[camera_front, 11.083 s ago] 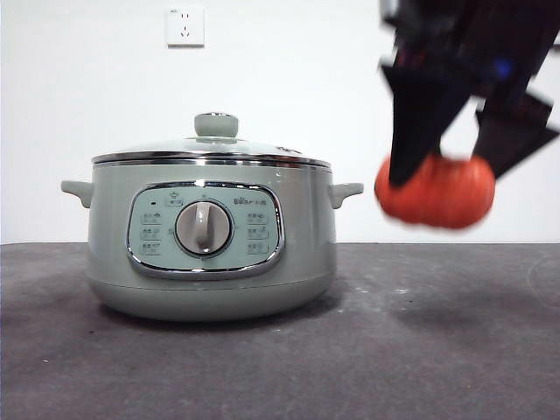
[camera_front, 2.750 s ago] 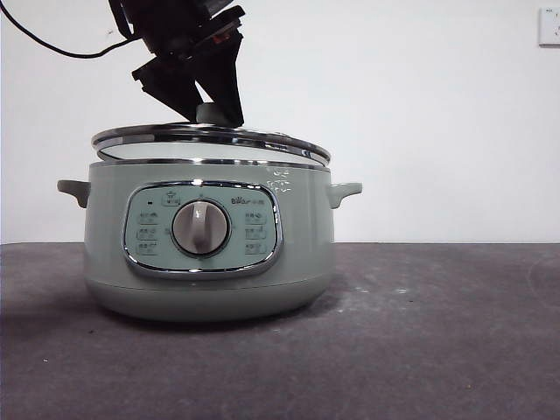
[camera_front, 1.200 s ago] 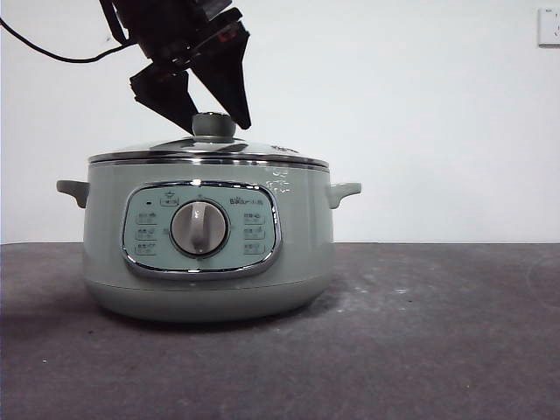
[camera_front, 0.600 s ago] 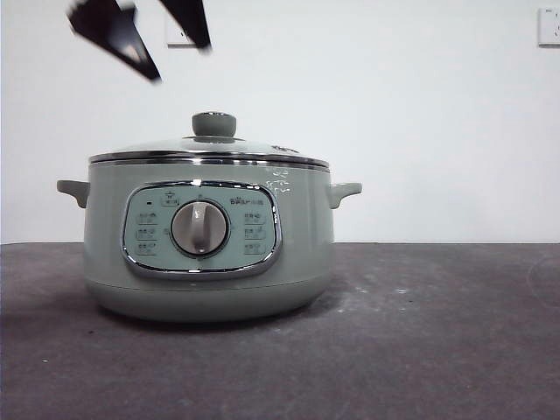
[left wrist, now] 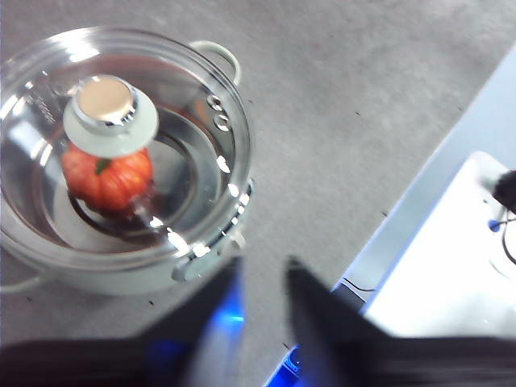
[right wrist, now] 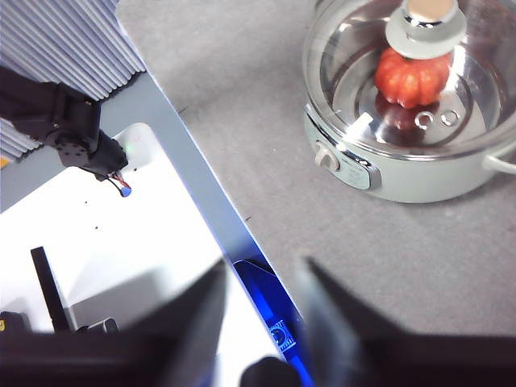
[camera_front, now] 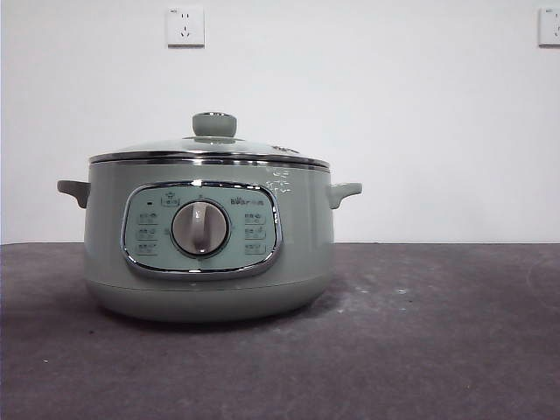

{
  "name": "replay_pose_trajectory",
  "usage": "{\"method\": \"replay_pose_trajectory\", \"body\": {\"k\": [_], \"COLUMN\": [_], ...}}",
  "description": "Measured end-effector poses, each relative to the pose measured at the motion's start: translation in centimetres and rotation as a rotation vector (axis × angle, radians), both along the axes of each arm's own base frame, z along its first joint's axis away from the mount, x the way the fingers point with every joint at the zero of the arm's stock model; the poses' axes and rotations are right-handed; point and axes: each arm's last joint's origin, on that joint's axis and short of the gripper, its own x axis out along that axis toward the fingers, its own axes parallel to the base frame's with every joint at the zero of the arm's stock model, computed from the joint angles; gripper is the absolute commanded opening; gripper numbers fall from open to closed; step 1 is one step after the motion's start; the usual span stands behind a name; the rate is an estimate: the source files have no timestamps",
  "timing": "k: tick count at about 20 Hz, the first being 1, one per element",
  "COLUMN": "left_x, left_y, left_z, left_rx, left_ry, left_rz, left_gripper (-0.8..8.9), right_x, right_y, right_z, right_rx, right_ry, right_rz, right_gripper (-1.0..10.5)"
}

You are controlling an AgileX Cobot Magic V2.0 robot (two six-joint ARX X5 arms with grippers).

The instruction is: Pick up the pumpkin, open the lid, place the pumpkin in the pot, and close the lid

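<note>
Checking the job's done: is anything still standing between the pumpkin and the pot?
Nothing visible does. The pumpkin already lies inside the pot, seen through the glass lid, which sits closed on the rim. Both grippers are pulled back, away from the pot.

Both our arms raised, clear of the work

Our left gripper (left wrist: pixel 262 278) hangs high above the table — its two black jaws parted by a narrow gap, nothing between them. Our right gripper (right wrist: pixel 262 282) hangs high too, jaws spread wider and empty. Neither arm shows in the front view — we see them only from our wrists.
</note>
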Motion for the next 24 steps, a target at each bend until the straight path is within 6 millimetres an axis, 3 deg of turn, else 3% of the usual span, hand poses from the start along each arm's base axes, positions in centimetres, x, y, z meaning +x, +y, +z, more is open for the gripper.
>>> {"method": "replay_pose_trajectory", "body": {"k": [20, 24], "left_x": [0.01, 0.34], "left_y": [0.02, 0.23], "left_z": [-0.09, -0.05], "left_rx": [0.007, 0.086], "left_ry": [0.010, -0.054], "left_rz": [0.009, 0.082], "left_gripper": [-0.06, -0.02], "right_x": [-0.01, -0.02], "right_y": [-0.01, -0.02], "right_z": [0.02, 0.03], "right_rx": [-0.001, -0.001], "right_ry": [-0.008, -0.008], "right_rz": [0.005, 0.005], "right_gripper": [0.0, 0.0]}}
